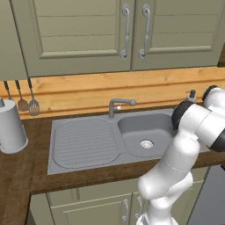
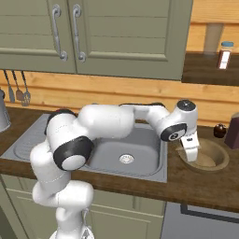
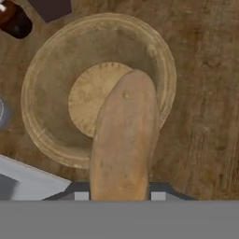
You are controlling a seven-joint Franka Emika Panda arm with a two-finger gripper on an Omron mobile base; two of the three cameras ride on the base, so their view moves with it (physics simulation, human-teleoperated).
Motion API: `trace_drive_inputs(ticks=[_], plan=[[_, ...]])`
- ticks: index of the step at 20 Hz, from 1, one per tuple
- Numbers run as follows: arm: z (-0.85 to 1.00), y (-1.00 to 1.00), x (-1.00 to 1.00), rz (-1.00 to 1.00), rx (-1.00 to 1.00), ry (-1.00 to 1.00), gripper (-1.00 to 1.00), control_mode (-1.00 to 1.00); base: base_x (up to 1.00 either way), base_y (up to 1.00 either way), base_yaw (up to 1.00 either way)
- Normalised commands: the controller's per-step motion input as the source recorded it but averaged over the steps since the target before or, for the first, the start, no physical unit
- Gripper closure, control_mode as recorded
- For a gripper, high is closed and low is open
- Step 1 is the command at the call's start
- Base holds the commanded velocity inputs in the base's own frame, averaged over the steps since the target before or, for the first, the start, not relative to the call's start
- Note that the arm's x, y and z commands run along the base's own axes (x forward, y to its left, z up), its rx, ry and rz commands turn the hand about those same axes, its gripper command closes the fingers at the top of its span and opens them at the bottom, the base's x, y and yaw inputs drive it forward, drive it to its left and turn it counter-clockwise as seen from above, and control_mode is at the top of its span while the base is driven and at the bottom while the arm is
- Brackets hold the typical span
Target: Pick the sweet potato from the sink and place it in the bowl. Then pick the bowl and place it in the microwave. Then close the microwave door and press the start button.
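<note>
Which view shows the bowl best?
The hand view: the bowl lies open from above, its rim nearly whole, the sweet potato over it. The right base view shows it partly behind the claw.

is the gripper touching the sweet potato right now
Touching. In the hand view the sweet potato sits clamped in the gripper, above the bowl.

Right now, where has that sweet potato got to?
The sweet potato is held in the end effector, hanging over the wooden bowl on the counter just right of the sink.
</note>
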Motion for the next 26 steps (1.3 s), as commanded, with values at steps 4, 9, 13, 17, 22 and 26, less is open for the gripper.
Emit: trace_drive_inputs(ticks=[4, 9, 13, 17, 22, 26], plan=[[-0.22, -0.47, 0.3, 0.0, 0.13, 0.08, 1.0, -1.0, 0.0, 0.0, 0.0], [-0.07, -0.44, 0.35, 0.0, 0.14, 0.11, 1.0, -1.0, 0.0, 0.0, 0.0], [-0.17, -0.3, 0.43, 0.0, 0.11, 0.14, 1.0, -1.0, 0.0, 0.0, 0.0], [-0.35, -0.09, 0.4, 0.0, 0.05, 0.18, 1.0, -1.0, 0.0, 0.0, 0.0], [-0.63, 0.01, 0.29, 0.0, 0.0, 0.1, 1.0, -1.0, 0.0, 0.0, 0.0], [-0.51, 0.15, 0.07, 0.0, 0.0, 0.0, -1.0, -1.0, 0.0, 0.0, 0.0]])
